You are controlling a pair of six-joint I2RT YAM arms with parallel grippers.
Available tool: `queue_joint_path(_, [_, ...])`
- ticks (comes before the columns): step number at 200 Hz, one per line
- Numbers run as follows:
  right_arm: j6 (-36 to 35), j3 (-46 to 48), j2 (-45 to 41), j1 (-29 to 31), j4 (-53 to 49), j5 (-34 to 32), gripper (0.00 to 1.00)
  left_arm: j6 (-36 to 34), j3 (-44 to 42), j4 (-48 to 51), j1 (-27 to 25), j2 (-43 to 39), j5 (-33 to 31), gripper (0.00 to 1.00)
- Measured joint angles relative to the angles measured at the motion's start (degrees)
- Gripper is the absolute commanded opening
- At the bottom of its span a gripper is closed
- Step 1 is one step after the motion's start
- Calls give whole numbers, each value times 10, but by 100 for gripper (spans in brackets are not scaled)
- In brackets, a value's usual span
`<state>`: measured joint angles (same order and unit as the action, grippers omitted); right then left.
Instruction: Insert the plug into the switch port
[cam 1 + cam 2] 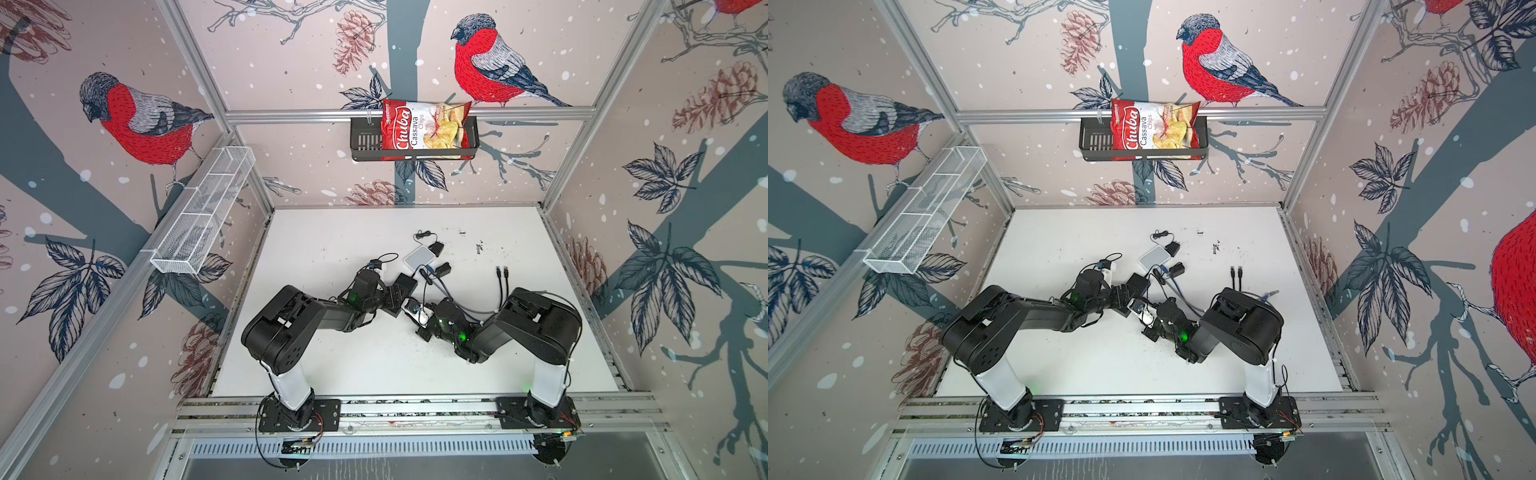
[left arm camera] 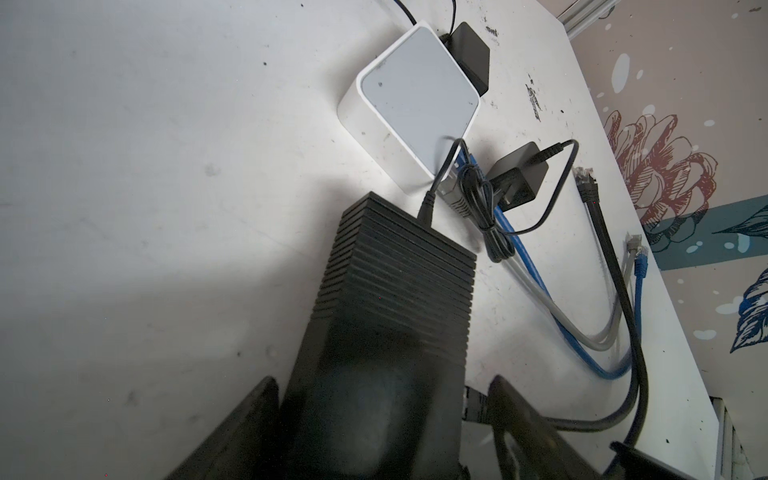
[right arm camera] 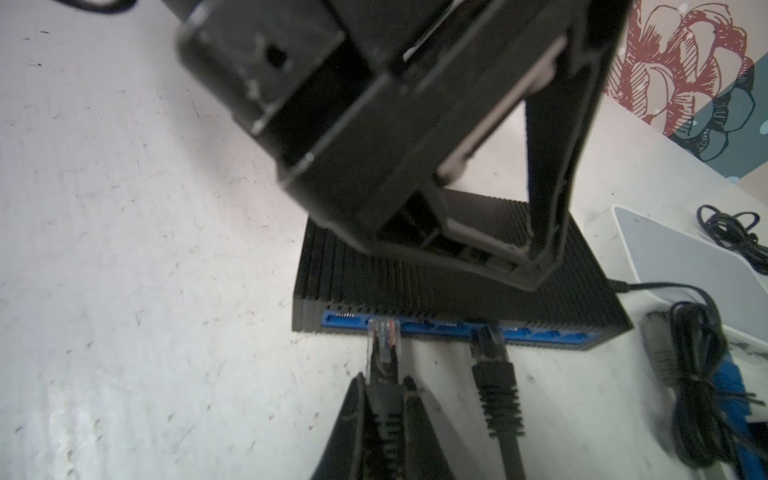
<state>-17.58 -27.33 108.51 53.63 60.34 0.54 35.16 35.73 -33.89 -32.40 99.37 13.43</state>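
**Clear plug held at the mouth of a switch port**

A black, ribbed switch point(image 3: 353, 286) lies flat on the white table point(image 3: 124, 249). A blue strip of ports point(image 3: 440, 329) runs along its front face. The plug point(image 3: 384, 334) is a small clear connector with coloured wires showing inside, on a black cable with a ribbed boot. It points straight at the switch, with its tip at the mouth of a port near one end of the strip. How far in it sits cannot be told.

The right gripper point(image 3: 384, 388) is closed narrowly on the boot just behind the plug, one finger on each side. A second black cable point(image 3: 496, 386) is seated in a port further along the strip.

The left gripper point(image 2: 382, 380) straddles the switch with its jaws wide, one on each side of the body. A gap shows between the switch and the finger point(image 2: 511, 415) on the port side.

A white box point(image 2: 415, 104) sits just past the end of the switch where a thin power lead leaves it.
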Motion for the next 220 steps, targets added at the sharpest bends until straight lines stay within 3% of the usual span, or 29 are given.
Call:
queue_joint_path(108, [13,-8,18,0,15,-12,7,14,-15,-70,-5,26,-17,71])
queue_joint_path(220, [-11,-22,52,-5,59,-17,7,-38,-2,-90,-7,50,-30,69])
